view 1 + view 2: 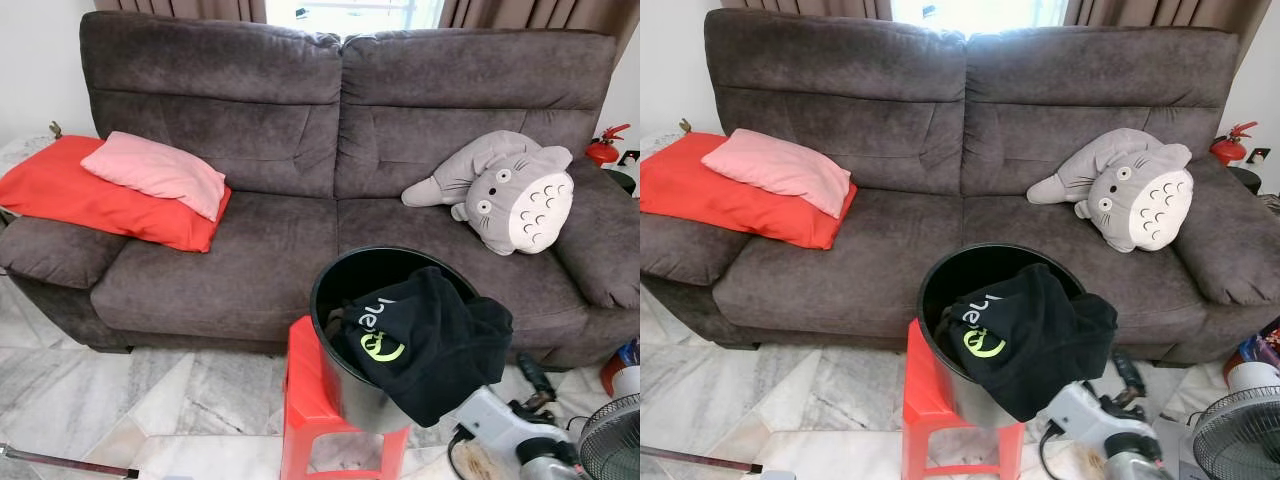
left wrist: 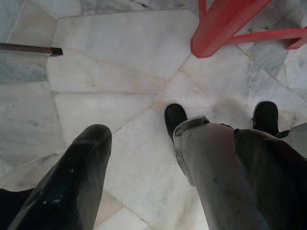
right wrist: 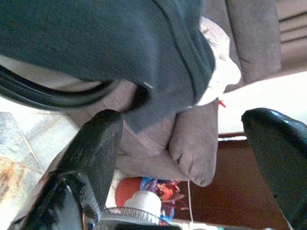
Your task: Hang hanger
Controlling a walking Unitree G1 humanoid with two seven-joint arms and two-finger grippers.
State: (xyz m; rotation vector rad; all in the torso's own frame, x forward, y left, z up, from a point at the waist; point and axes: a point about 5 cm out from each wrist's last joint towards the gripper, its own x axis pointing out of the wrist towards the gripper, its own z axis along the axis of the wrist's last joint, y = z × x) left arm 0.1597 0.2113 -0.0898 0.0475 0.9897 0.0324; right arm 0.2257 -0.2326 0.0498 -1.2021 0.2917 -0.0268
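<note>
On the red stool (image 1: pixel 305 400) at six o'clock: black bucket (image 1: pixel 345 275), black garment (image 1: pixel 430 335) draped over its rim. My right gripper (image 3: pixel 184 139) — released, fingers wide — beside the cloth. Left gripper (image 2: pixel 144 158) released, over marble floor (image 2: pixel 115 62).

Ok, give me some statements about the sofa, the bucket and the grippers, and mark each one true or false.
1. The black garment hangs over the bucket rim. True.
2. The bucket sits on the sofa. False: it sits on a red stool.
3. The grey plush toy lies on the sofa. True.
4. The right gripper grips the garment. False: it is open beneath it.
5. The pink pillow lies on the floor. False: it rests on a red cushion.
</note>
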